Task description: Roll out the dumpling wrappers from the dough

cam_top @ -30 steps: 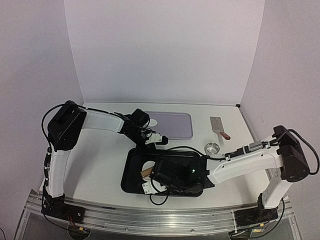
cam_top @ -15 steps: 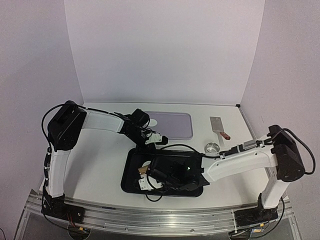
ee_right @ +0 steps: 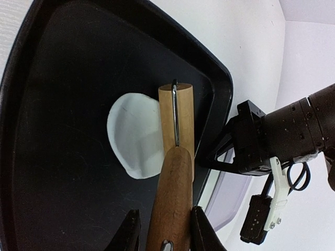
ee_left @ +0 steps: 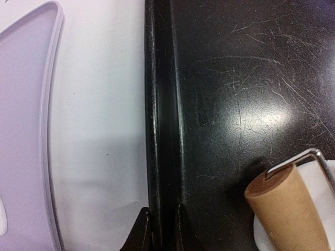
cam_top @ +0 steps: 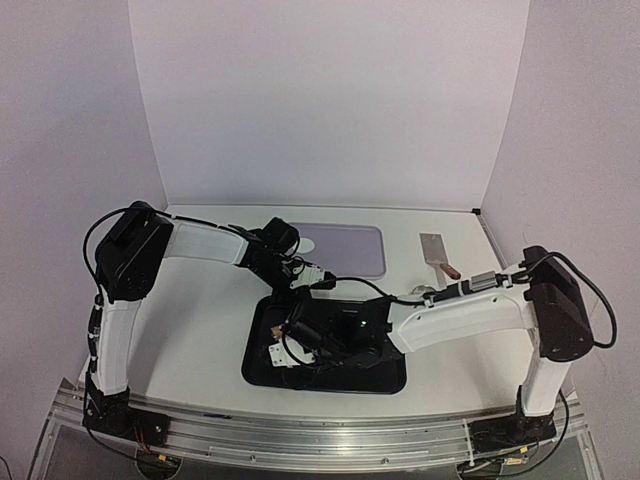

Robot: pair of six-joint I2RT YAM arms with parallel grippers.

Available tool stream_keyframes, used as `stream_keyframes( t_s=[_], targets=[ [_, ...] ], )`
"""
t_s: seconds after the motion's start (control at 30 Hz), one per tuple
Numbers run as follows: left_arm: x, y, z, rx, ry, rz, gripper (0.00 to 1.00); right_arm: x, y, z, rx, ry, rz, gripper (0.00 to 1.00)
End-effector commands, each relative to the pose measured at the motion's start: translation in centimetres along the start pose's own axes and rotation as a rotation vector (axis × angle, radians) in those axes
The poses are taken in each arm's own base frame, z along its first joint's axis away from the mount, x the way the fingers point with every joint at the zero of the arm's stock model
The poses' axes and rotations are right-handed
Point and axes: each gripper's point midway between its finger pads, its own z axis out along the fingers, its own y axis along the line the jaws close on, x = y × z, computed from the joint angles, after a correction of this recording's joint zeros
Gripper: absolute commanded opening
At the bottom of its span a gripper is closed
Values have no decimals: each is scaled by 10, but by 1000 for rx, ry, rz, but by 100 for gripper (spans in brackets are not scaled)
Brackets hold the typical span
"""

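A thin white dough wrapper (ee_right: 133,137) lies on the floor of the black tray (ee_right: 63,104). My right gripper (ee_right: 165,230) is shut on the wooden handle of a roller (ee_right: 176,117), whose cylinder rests on the wrapper's right edge. In the left wrist view the roller end (ee_left: 285,209) lies over the white wrapper (ee_left: 320,175). My left gripper (ee_left: 161,232) is shut on the tray's far rim (ee_left: 162,120), one finger on each side. In the top view the right gripper (cam_top: 283,350) covers the wrapper inside the tray (cam_top: 385,375), and the left gripper (cam_top: 305,285) is at the tray's back edge.
A lavender mat (cam_top: 350,250) lies behind the tray, with a small white piece (cam_top: 308,243) on its left end. A flat steel scraper (cam_top: 437,250) and a small steel ring (cam_top: 423,293) sit to the right. The right forearm crosses above the tray.
My right gripper has moved left across the tray with the roller. The left gripper has kept its hold on the tray rim.
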Motion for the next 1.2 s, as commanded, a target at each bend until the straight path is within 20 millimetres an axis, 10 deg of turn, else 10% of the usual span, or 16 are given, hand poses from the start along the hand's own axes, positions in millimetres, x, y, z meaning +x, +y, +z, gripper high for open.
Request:
stream_keyframes(
  t_s=[0.0,0.13,0.37,0.67,1.17],
  targets=[
    [21,-9,10,3,81,57,0,71,186,-25,-616,192,-141,0],
    [22,-11,11,7,83,57,0,77,193,-23,-620,225,-140,0],
    [23,-13,9,9,91,65,0,78,145,27,-576,225,-137,0],
    [25,-16,8,7,91,59,0,86,196,-32,-648,247,-51,0],
    [26,-16,5,1,99,66,0,90,163,21,-670,248,-35,0]
  ],
)
